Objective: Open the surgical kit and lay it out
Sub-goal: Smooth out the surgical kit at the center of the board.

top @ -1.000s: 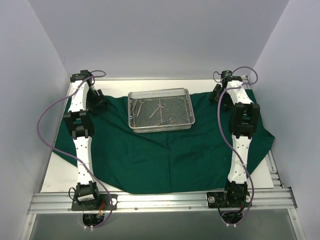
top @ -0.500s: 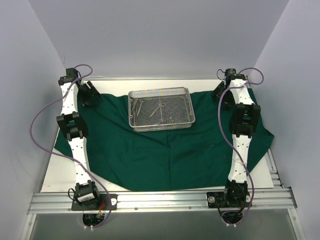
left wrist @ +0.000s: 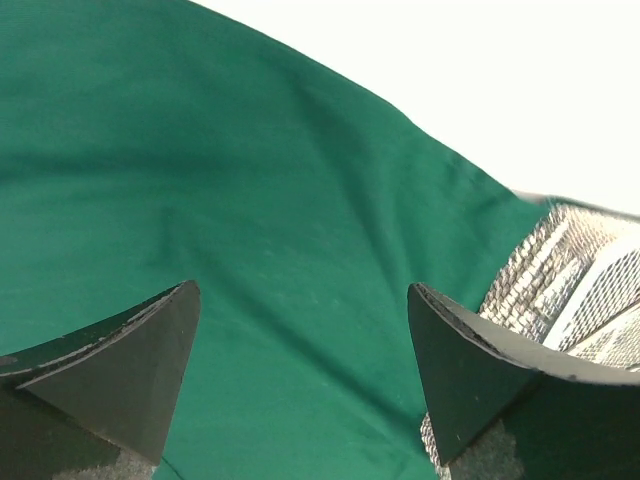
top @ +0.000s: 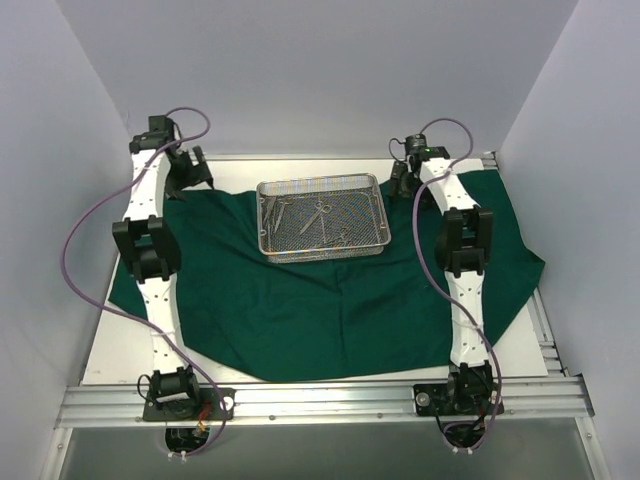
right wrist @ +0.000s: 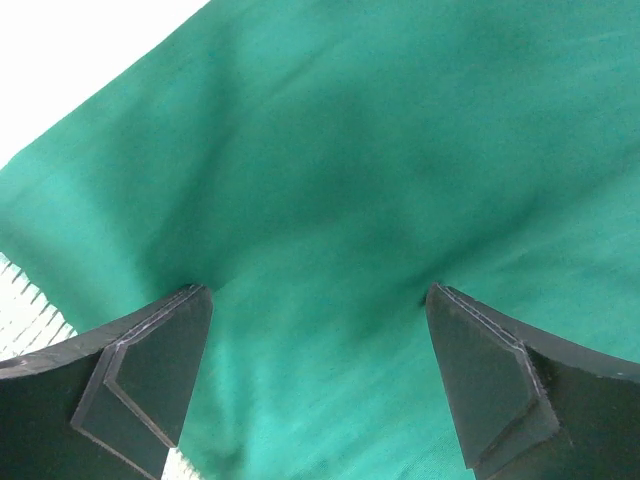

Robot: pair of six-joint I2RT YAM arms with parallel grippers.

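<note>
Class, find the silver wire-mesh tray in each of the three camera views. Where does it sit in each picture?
Top external: the wire-mesh tray sits upper centre, on the cloth.
Left wrist: the tray fills the lower right corner.
Right wrist: only a pale mesh sliver at the lower left edge, probably the tray.
Shared landmark: the green drape, under the tray in every view.

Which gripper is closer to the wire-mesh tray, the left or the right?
Right. The right gripper is just beside the tray's far right corner; the left gripper is off its far left corner, with a wider strip of green drape between.
</note>
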